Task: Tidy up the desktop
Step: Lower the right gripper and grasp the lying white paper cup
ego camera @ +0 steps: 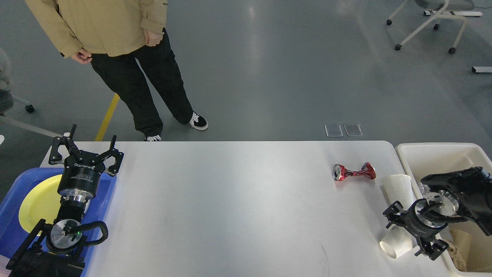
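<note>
right gripper [408, 232]: low over the near-right corner of the desktop [238, 207], jaws spread to either side of a paper cup [396, 243] lying on its side, mouth toward the near edge. Fingers straddle the cup body; can't tell if they touch it. Not clenched.
left gripper [85, 151]: over the far-left corner of the desktop, above the far edge of the blue tray [11, 196]. Jaws spread, nothing between them.
desktop: large white top, rounded corners, spans most of the view. It lies under both grippers, one near each end; the middle between them is bare.
blue tray: at the left end, holds a yellow plate [38, 202], partly hidden by the left arm.
cream bin [434, 150]: just off the right end of the desktop. Right arm reaches across it. Some crumpled stuff inside, too hidden to identify.
second paper cup [398, 186]: also on its side, just beyond the right gripper, next to the bin.
crushed red can [353, 171]: beyond the cups, lying flat, apart from both.
counts: 2 paper cups, 1 can, 1 plate, 1 tray, 1 bin.
person [115, 50]: stands at the far-left side of the desktop, tan jacket, black trousers, head out of view.
</note>
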`<state>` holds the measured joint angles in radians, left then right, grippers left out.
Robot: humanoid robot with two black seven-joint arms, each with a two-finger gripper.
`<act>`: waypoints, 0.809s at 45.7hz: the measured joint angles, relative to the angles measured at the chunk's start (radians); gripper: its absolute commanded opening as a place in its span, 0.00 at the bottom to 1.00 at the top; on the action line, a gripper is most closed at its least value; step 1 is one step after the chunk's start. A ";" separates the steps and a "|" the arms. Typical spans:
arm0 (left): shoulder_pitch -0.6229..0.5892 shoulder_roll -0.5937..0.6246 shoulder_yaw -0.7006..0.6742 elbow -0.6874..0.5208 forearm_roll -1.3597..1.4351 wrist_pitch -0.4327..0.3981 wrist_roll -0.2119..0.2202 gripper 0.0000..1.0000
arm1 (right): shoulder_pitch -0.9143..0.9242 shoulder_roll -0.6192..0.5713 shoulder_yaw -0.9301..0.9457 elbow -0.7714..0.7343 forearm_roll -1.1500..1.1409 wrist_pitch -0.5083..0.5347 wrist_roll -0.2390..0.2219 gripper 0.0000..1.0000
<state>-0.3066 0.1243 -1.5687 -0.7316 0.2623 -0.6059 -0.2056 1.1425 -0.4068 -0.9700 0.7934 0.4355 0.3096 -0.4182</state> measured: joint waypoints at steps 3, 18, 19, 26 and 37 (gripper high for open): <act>0.000 0.000 0.000 0.000 0.000 0.000 0.000 0.96 | -0.006 0.002 0.001 0.002 -0.026 -0.028 0.000 0.73; 0.000 0.000 0.000 0.000 0.000 0.000 0.000 0.96 | -0.017 0.009 0.013 0.013 -0.029 -0.069 -0.001 0.35; 0.000 0.000 0.000 0.000 0.000 0.000 0.000 0.96 | -0.016 0.009 0.013 0.014 -0.026 -0.069 -0.001 0.31; 0.000 0.000 0.000 0.000 0.000 0.000 0.000 0.96 | -0.001 0.008 0.020 0.034 -0.020 -0.070 -0.001 0.03; 0.000 0.000 0.000 0.000 0.000 0.000 0.000 0.96 | 0.069 -0.058 0.035 0.147 0.006 -0.070 -0.001 0.00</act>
<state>-0.3065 0.1243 -1.5688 -0.7316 0.2623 -0.6059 -0.2056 1.2120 -0.4646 -0.9351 0.9404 0.4415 0.2397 -0.4192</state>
